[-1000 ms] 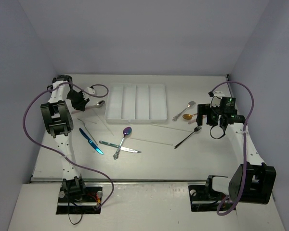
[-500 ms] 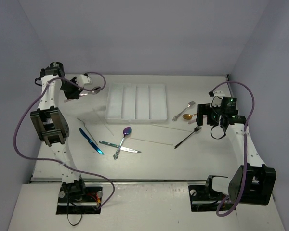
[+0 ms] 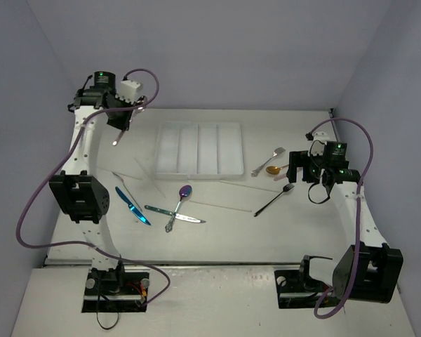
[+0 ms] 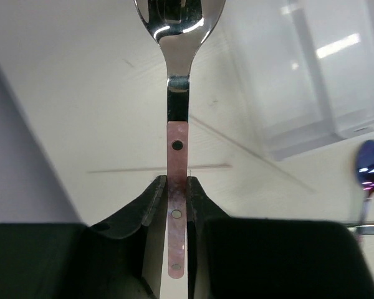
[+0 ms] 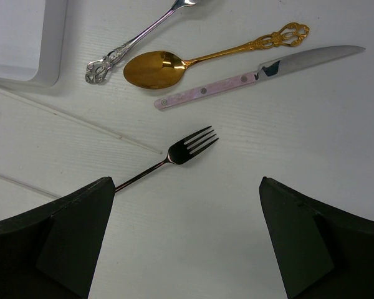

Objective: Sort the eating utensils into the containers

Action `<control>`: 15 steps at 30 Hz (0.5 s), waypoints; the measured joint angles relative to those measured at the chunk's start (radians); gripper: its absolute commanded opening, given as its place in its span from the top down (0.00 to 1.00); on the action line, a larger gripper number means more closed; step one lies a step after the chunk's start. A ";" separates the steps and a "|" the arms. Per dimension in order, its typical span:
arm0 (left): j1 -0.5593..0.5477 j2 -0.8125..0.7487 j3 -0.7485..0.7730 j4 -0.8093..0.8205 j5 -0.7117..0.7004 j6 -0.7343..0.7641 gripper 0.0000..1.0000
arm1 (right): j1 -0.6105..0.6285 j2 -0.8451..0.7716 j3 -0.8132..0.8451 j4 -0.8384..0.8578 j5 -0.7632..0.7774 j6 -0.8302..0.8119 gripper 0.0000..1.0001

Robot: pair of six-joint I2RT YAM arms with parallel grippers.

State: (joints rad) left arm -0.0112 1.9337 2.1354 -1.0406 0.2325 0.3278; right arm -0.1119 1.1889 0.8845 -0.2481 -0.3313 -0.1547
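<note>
Raised spoon (image 4: 178,134), handle pinched between left jaws.

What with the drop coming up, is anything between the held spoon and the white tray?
Nothing visible does. The left gripper holds the spoon in the air to the left of the tray, and no utensil or arm lies between them.

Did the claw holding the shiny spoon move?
Yes. The left claw, gripping the silver pink-handled spoon, rose from beside the white rectangular plastic tray to level with its far-left corner in the top view.
</note>
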 measured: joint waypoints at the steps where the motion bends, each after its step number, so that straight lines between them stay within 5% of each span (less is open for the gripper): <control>1: -0.028 -0.006 -0.017 0.006 -0.030 -0.076 1.00 | 0.000 0.000 0.000 -0.001 0.000 0.000 0.00; 8: -0.214 0.016 -0.097 0.042 -0.143 -0.383 1.00 | -0.003 0.000 0.000 -0.003 -0.001 0.000 0.00; 15: -0.249 0.127 -0.094 0.068 -0.179 -0.553 1.00 | -0.011 0.000 0.000 -0.003 -0.005 0.000 0.00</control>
State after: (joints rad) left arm -0.2601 2.0607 2.0413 -0.9721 0.0533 -0.2252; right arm -0.1229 1.1889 0.8845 -0.2508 -0.3365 -0.1547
